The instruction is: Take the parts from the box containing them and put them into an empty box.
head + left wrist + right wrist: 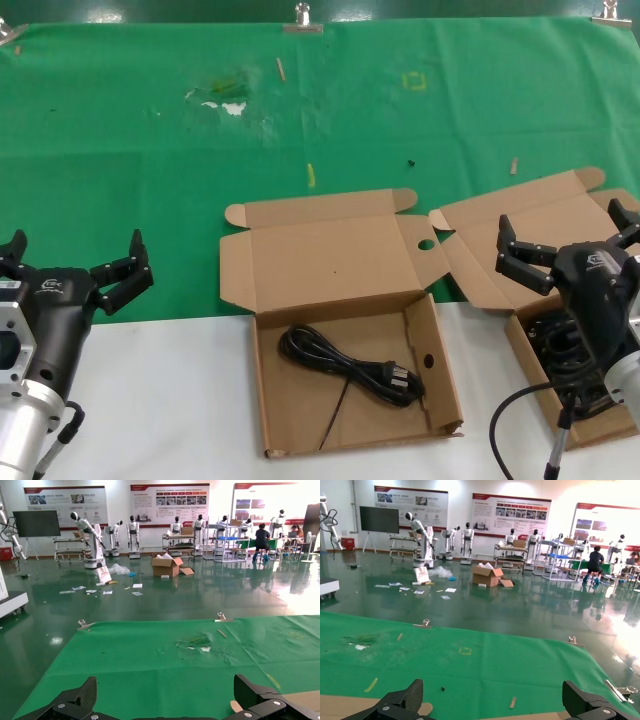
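The box with round holes (340, 250) lies open at the table's middle and holds one black power cord (350, 365). The box with the tangle of black cords (553, 340) sits at the right (500, 250), partly hidden by my right arm. My right gripper (563, 222) is open and empty, raised above that box; the right wrist view shows its spread jaws (493, 692) over green cloth. My left gripper (75, 250) is open and empty at the far left, away from both boxes, and also shows in the left wrist view (165, 692).
A green cloth (320, 110) covers the far half of the table, with small scraps and a yellow strip (310, 175) on it. The near half is white (150, 400). A black robot cable (500, 430) hangs by my right arm.
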Controlling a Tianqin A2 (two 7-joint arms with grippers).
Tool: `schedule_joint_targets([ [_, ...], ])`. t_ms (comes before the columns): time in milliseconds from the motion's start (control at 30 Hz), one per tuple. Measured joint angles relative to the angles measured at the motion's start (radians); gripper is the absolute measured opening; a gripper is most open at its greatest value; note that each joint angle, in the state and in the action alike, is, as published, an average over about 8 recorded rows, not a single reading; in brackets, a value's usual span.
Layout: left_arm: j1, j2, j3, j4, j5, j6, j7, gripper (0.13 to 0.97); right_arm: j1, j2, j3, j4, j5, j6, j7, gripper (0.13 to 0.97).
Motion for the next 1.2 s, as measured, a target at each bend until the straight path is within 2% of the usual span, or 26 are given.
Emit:
schedule_joint_targets([
  [1200, 0.0, 0.0, 0.0, 0.0, 0.0, 0.0, 0.0, 0.966, 0.0, 0.0, 0.0, 0.0, 0.0, 0.0, 0.0, 0.966],
])
